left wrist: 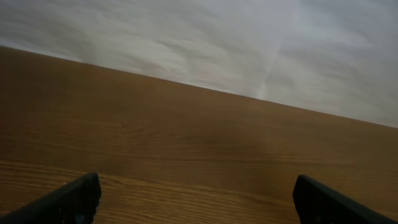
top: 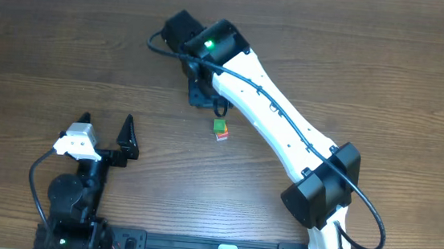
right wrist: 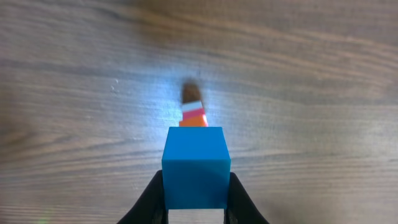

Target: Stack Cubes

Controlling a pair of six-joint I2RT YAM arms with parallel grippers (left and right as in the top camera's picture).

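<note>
My right gripper pinches one blue cube above the bench, near one small stack that shows four cubes, green on top and orange, pink and light blue below. My left gripper sits spread, well apart from both.

No text, label or number can be read anywhere.
</note>
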